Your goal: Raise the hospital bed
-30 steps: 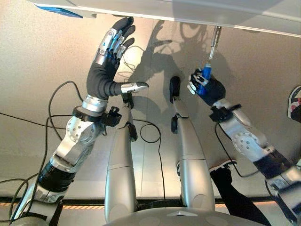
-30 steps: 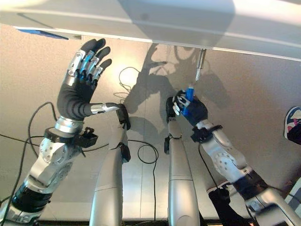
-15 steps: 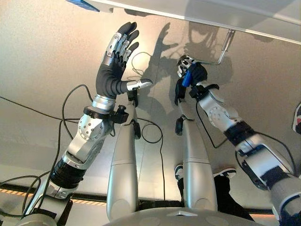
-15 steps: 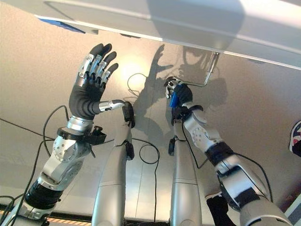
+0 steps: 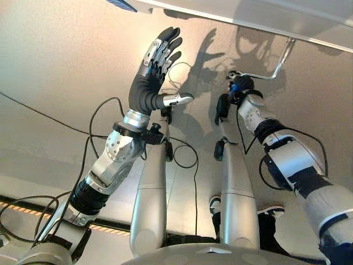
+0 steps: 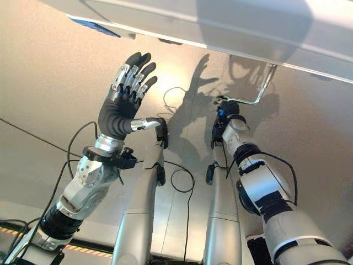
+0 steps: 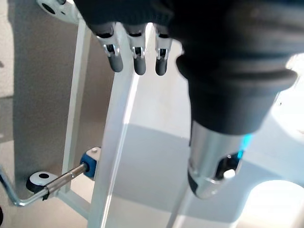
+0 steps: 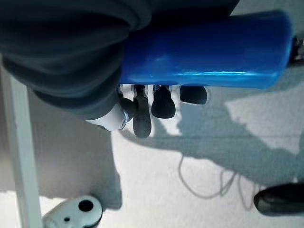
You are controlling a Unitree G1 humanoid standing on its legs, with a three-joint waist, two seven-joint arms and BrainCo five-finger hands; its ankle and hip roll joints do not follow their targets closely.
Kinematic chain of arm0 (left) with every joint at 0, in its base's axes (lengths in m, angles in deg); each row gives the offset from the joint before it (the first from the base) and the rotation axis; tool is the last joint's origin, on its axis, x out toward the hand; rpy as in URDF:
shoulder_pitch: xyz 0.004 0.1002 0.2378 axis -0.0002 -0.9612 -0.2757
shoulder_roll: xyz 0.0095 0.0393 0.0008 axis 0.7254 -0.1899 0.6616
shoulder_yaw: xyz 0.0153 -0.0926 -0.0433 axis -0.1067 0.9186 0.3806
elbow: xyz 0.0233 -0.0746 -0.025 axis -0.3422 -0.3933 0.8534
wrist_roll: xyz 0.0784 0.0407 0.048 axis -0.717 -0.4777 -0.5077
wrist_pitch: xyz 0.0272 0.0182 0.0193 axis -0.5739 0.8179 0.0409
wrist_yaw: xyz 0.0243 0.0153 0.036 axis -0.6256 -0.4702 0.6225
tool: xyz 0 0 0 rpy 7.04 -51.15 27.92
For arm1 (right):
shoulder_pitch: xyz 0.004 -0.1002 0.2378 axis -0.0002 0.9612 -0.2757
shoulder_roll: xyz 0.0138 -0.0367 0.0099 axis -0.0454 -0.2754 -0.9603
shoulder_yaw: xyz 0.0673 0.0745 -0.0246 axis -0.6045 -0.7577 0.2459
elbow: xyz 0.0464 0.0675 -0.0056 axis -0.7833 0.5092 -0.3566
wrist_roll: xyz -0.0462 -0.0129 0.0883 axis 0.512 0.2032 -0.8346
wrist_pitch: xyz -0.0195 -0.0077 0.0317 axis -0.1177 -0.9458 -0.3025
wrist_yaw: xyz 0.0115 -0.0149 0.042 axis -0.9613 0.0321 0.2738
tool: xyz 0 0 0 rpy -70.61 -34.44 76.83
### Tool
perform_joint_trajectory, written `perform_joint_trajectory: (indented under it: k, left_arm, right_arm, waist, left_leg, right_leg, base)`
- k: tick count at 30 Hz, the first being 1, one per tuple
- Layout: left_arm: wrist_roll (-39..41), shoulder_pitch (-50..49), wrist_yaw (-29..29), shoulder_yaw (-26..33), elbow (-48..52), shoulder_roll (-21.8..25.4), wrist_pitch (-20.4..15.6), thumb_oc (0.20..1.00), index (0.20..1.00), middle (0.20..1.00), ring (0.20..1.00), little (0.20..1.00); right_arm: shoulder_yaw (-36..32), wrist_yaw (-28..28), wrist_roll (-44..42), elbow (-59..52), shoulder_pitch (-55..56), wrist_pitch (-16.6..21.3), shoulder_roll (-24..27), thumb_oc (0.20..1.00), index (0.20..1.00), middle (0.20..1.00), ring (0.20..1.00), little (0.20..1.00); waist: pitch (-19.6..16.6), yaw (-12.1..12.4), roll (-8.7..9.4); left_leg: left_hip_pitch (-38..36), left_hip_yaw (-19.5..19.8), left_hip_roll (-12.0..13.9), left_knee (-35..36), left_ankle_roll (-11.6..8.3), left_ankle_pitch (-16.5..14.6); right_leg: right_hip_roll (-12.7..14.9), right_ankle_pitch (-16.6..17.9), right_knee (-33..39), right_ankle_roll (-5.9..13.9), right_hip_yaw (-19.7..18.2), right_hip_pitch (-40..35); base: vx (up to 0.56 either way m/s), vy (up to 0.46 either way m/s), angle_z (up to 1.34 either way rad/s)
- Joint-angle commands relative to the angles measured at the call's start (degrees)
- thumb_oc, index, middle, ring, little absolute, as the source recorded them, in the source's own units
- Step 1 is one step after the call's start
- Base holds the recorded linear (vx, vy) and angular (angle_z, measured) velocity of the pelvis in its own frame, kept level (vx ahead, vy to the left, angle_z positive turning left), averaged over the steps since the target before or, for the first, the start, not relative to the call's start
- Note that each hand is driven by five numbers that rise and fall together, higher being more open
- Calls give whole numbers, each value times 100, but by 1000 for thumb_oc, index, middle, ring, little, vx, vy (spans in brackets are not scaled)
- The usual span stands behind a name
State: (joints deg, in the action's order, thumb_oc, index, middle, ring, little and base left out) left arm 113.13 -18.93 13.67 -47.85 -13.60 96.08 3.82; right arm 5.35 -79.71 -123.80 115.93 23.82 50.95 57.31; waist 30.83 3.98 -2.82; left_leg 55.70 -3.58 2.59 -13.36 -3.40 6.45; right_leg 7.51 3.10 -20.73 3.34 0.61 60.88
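As the crank handle [image 8: 204,52] swings downward, right hand [image 6: 228,109] apparently still gripping

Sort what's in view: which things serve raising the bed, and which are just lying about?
In use:
- bent silver metal crank under the white bed frame
- its blue cylindrical handle, gripped by the right hand

Bystanders:
- left hand, open, raised
- person's shoe on the floor
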Motion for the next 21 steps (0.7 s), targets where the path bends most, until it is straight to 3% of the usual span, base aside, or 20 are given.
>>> perform_joint_trajectory:
  k: [1, 14, 21]
  left_arm:
    - [-8, -31, -26, 0, 581, -94, -272, 1000, 1000, 1000, 1000, 1000]
    - [-171, -11, -117, 40, 572, 226, -351, 1000, 1000, 1000, 1000, 1000]
    - [-204, -88, -172, 162, 604, 447, -343, 1000, 1000, 1000, 1000, 1000]
  right_arm:
    - [-97, -204, 92, 217, 132, -58, 291, 200, 200, 200, 200, 200]
    - [-1077, -372, -26, 710, 1220, -59, 1727, 200, 200, 200, 200, 200]
    - [-1540, -348, -1, 906, 2014, -98, 2384, 200, 200, 200, 200, 200]
  waist:
    - [-103, -188, -426]
    - [-103, -332, -408]
    - [-103, -456, -312]
  left_leg:
    - [-64, 272, -191, -415, 48, -611]
    - [-100, 222, -202, -393, 34, -660]
    - [-127, 216, -182, -390, 26, -671]
  right_leg:
    - [84, -43, 240, 520, 161, -335]
    - [79, -97, 221, 549, 106, -301]
    - [49, -127, 203, 550, 85, -304]
  base:
    - [0, 0, 0]
    - [0, 0, 0]
    - [0, 0, 0]
